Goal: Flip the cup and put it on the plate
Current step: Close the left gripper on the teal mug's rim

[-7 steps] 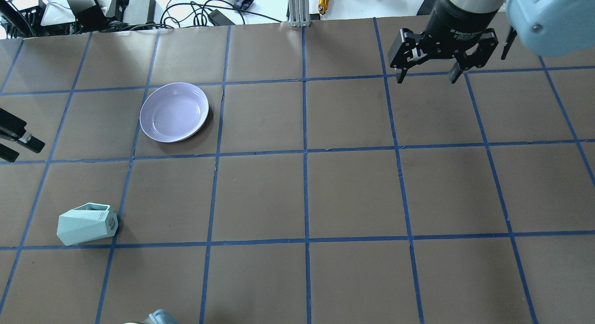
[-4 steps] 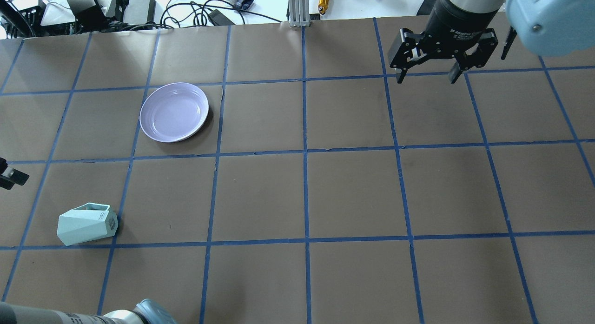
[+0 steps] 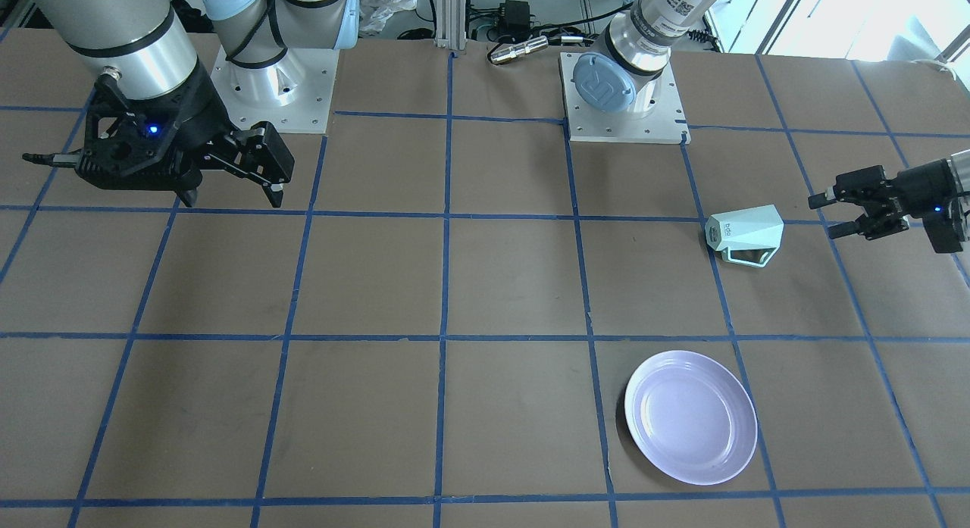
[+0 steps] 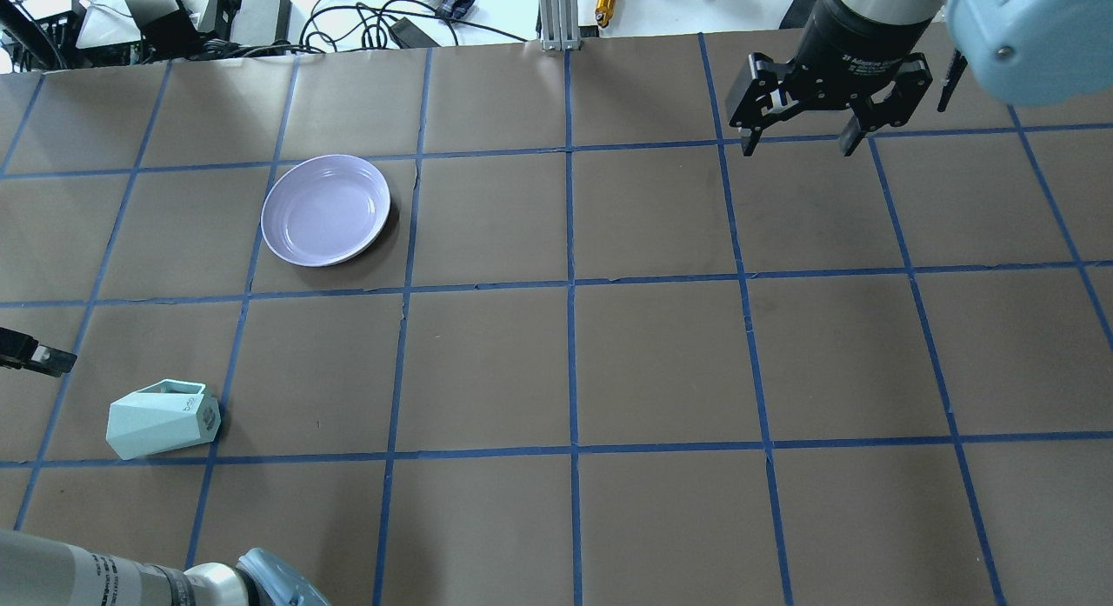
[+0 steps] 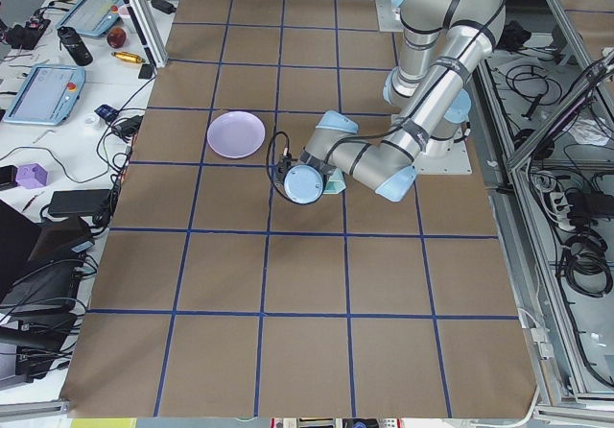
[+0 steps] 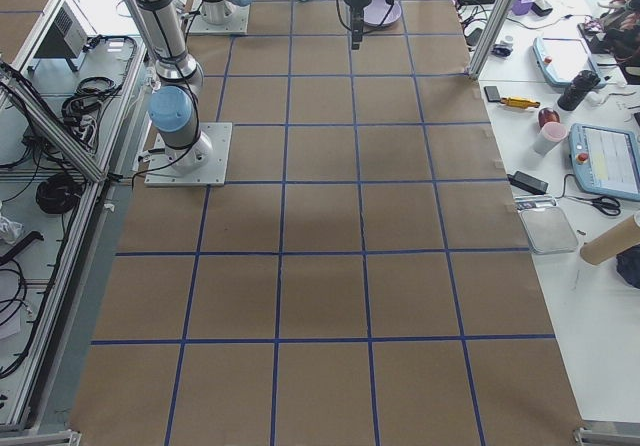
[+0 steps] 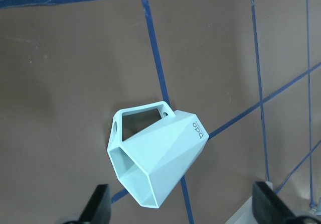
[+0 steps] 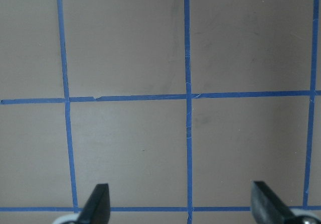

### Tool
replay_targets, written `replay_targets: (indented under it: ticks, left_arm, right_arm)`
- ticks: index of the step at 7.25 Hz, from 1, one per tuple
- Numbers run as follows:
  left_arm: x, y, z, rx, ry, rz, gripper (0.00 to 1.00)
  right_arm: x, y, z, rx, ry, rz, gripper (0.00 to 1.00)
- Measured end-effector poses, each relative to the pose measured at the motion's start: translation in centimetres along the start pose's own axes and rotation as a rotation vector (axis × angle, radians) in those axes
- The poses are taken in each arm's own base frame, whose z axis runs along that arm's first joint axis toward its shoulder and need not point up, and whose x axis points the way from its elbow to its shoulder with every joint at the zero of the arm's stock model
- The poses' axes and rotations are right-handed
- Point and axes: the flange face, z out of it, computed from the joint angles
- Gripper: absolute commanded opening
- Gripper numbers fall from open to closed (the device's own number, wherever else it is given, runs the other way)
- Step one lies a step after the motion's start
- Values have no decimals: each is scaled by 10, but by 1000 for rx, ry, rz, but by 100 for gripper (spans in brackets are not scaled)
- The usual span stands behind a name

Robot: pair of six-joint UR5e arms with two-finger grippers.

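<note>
Cup (image 4: 161, 419) is lying on its side on the worktop (image 4: 661, 362), well apart from the plate (image 4: 326, 209). Left end effector (image 3: 826, 215) is hovering beside it, spread wide, empty — approach step, likely. Next: straddling the cup's wall squarely before gripping. Right end effector (image 4: 797, 148) is idling, wide too.

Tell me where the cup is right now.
In the overhead view the cup lies on its side at lower left, on the robot's left, nearer the robot than the plate; the open left gripper is beside it, not touching.
</note>
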Motion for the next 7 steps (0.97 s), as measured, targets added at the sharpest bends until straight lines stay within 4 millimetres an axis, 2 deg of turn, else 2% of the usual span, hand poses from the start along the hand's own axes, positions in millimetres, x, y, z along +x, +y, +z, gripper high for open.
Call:
replay_targets:
  ticks: [3,5,6,7]
  left_arm:
    - [-35,20,41,38,149,-33,96]
    - [-49,42,53,63,249,-77,85]
    - [-53,48,61,82,298,-98,79]
    - [-53,49,72,103,361,-122,68]
  right_arm:
    - [0,0,0,0,-1,0,100]
    - [0,0,0,0,-1,0,100]
    - [0,0,0,0,-1,0,100]
    - [0,0,0,0,-1,0,100]
